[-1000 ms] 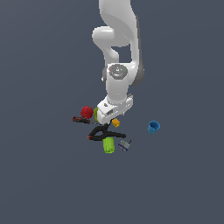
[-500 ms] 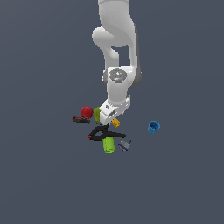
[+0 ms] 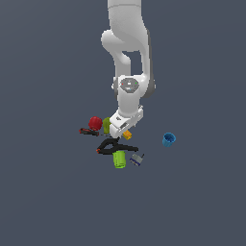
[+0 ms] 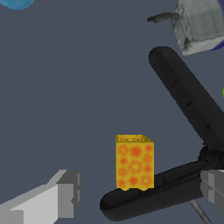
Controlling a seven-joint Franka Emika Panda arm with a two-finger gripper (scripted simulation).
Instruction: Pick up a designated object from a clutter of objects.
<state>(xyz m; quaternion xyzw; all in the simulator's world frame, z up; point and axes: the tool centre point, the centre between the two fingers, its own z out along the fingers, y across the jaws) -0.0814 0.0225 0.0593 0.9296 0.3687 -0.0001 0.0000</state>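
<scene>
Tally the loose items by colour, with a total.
Red: 1, ball
Yellow-green: 1, pear shape
Orange-yellow: 1, block
Black: 2, clamp and red-tipped tool
Green: 1, cylinder
Grey-blue: 1, small piece
Blue: 1, cup
Total: 8

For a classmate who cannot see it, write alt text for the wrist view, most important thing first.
A small orange-yellow studded block sits between the open gripper's two pale grey fingers, beside a black clamp's long handles on a dark grey floor. A grey-blue boxy piece and a blue cup's edge show at the frame's edges.
</scene>
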